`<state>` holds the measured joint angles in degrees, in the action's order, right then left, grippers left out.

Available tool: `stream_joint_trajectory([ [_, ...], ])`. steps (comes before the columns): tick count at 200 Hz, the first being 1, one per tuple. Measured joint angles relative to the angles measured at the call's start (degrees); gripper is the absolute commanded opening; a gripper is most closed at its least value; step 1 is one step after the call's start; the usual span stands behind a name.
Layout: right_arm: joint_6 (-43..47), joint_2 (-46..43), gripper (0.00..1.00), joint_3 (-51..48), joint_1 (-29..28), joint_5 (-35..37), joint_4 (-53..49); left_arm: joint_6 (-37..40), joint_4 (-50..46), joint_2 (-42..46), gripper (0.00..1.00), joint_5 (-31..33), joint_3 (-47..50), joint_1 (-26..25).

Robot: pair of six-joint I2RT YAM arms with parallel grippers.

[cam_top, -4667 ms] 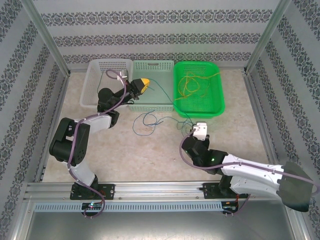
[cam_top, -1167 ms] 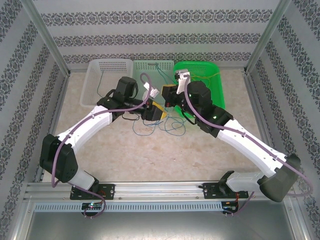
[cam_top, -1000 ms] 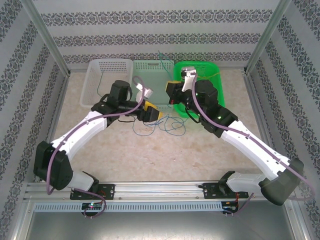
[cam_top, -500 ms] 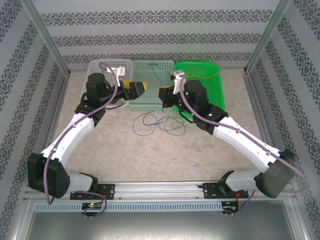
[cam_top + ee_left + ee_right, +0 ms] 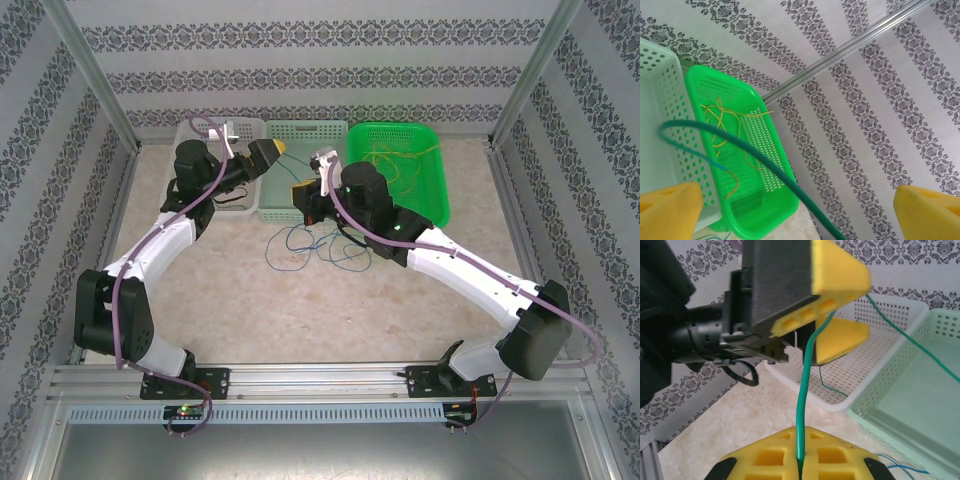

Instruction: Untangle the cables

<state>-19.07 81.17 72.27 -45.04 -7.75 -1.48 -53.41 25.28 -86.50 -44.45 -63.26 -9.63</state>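
Note:
A dark green cable rises from my right gripper, whose yellow pads are shut on it. The cable passes between the spread fingers of my left gripper without being pinched. In the left wrist view the same green cable crosses the wide gap of the left gripper. From above, the left gripper hangs at the white basket's edge and the right gripper hovers over the pale green basket. Blue cables lie looped on the table. Yellow cables rest in the bright green basket.
Three baskets line the back: white, pale green, bright green. Metal frame posts and patterned walls close in the sides and back. The two arms reach toward each other over the table's middle.
The left gripper has opened and stayed near the white basket. The right gripper has shifted left from the green basket, still shut on the green cable.

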Motion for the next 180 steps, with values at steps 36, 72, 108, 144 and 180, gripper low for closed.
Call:
stream_joint_trajectory([
  [36,1.0,0.1,0.0,0.0,-0.9,-0.8,0.2,-4.1,4.0,-2.0,0.87,-1.0,-1.3,0.0],
  [72,1.7,0.7,0.0,0.0,-1.5,-1.6,0.6,-6.6,6.7,-2.3,0.42,-1.2,-1.4,0.1],
  [108,2.3,0.9,0.12,-0.2,-1.7,-1.6,-0.5,-5.1,4.4,-2.3,0.06,-1.7,-2.8,1.7],
  [144,1.9,3.2,0.69,0.1,-1.9,-1.8,-2.4,3.3,-5.8,-2.3,0.0,-1.6,-9.4,4.0],
  [180,1.0,6.1,0.86,1.4,-2.0,-0.3,-5.1,16.8,-22.0,-3.2,0.0,-1.0,-22.9,6.4],
])
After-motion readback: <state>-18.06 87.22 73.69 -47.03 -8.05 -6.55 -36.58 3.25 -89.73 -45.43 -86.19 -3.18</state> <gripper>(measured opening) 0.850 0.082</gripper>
